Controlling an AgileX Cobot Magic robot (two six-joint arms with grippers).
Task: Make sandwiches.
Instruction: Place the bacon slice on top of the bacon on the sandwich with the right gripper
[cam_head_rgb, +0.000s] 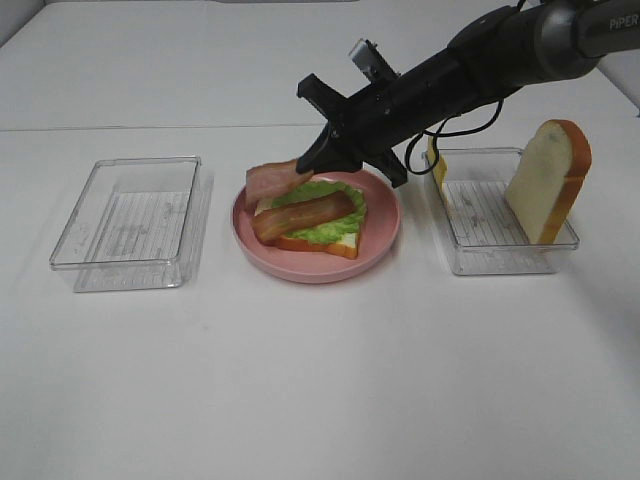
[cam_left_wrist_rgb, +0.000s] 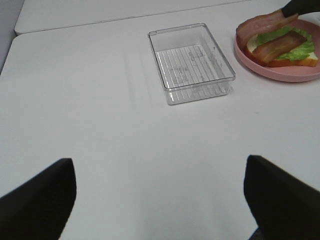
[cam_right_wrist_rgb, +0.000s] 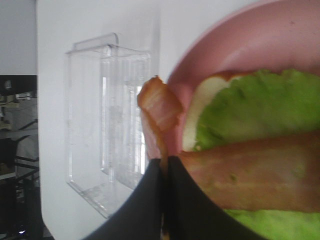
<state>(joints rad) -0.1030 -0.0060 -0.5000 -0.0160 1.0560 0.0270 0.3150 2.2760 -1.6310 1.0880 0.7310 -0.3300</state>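
Near bench (cam_head_rgb: 320, 400): bare. The left gripper (cam_left_wrist_rgb: 159, 160) hangs over it on the left, jaws spread wide, nothing between them.

Mid row, left to right: empty clear left tray (cam_head_rgb: 130, 222); pink plate (cam_head_rgb: 385, 245); clear right tray (cam_head_rgb: 497, 255).

Plate contents: bottom bread slice (cam_head_rgb: 322, 243), lettuce leaf (cam_head_rgb: 338, 226) over it, first bacon strip (cam_head_rgb: 305, 215) lying across the leaf.

The right gripper (cam_head_rgb: 312, 158) reaches across from the far right to the far-left part of the plate. Jaws are clenched on one end of the second bacon strip (cam_head_rgb: 276, 180). Its free end hangs out left, above the rim, clear of the stack as far as I can tell.

Right tray: top bread slice (cam_head_rgb: 548, 180) leaning upright against the right wall. A yellow cheese slice (cam_head_rgb: 434, 160) shows at the far-left corner, partly hidden by the arm.

Step in hand (judgement): laying the second bacon strip. The sandwich is roughly half built.

Next move calls for: shift right over the bare lettuce on the far side of the first strip, lower, lay the strip flat alongside it, then release. Risk: the strip drapes over the rim. Cheese and top slice are not yet placed.
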